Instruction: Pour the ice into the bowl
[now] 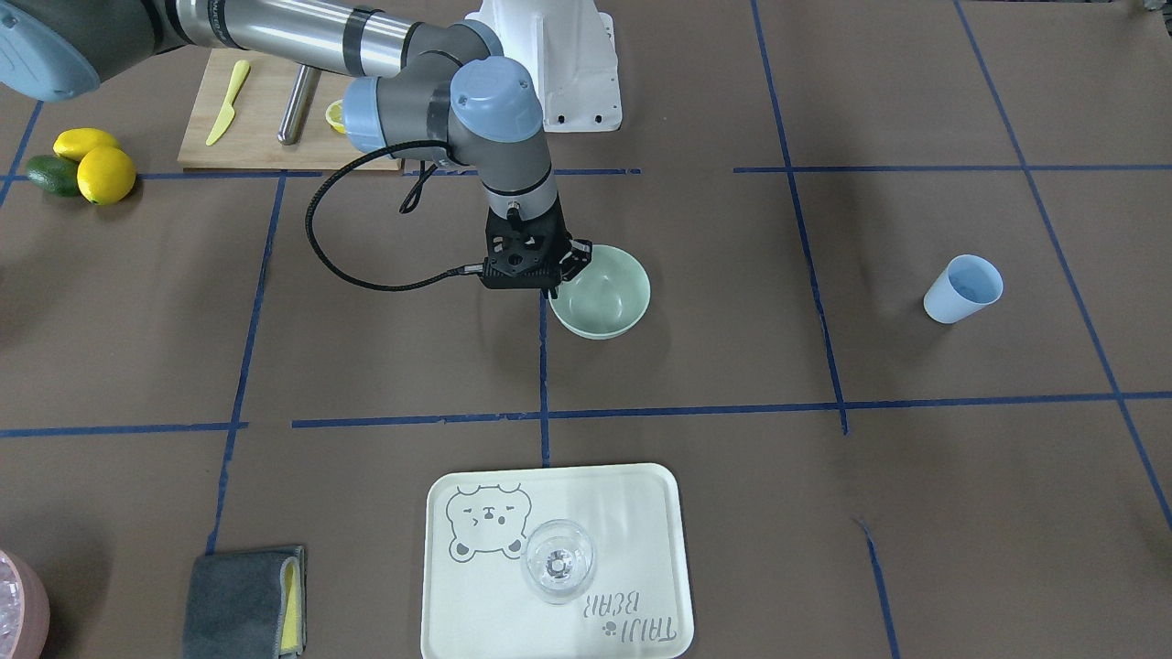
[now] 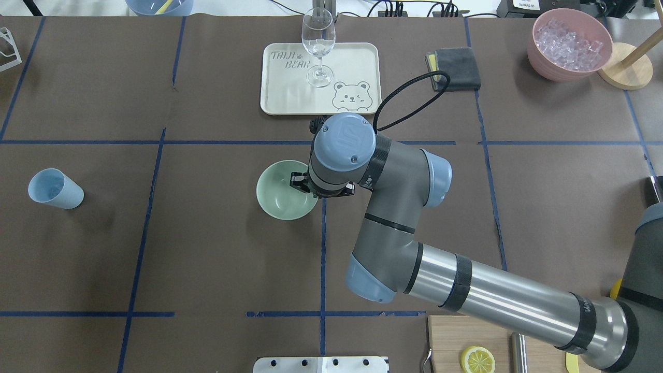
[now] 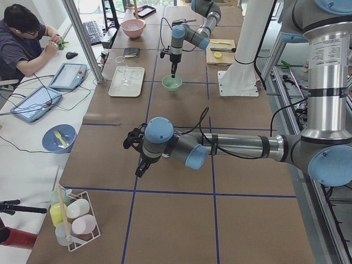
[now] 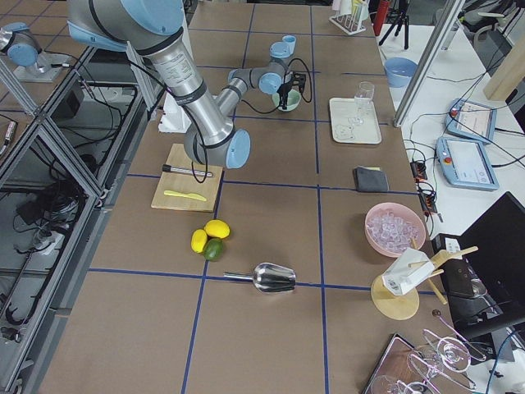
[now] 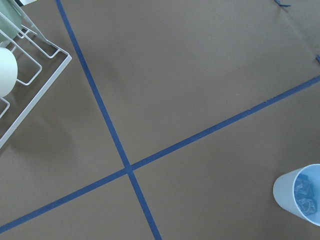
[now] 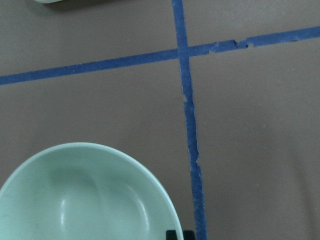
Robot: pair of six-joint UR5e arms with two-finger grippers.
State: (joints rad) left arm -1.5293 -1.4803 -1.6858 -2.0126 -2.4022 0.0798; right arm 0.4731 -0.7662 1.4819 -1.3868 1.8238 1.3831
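1. The right pincer hangs straight down at the right-hand rim of the bowl. It is clenched on the rim.
2. The bowl sits upright on the desk near its middle, just beside a crossing of blue tape lines.
3. The left pincer hovers over the desk far to the robot's left. It shows only in the side view, and it is wide open.
4. The ice, a few clear cubes, lies inside a light blue cup, well apart from the bowl on its left.
5. Across the desk from the robot, a cream tray carries a clear glass.
6. A pink tub heaped with more cubes stands at the far right.
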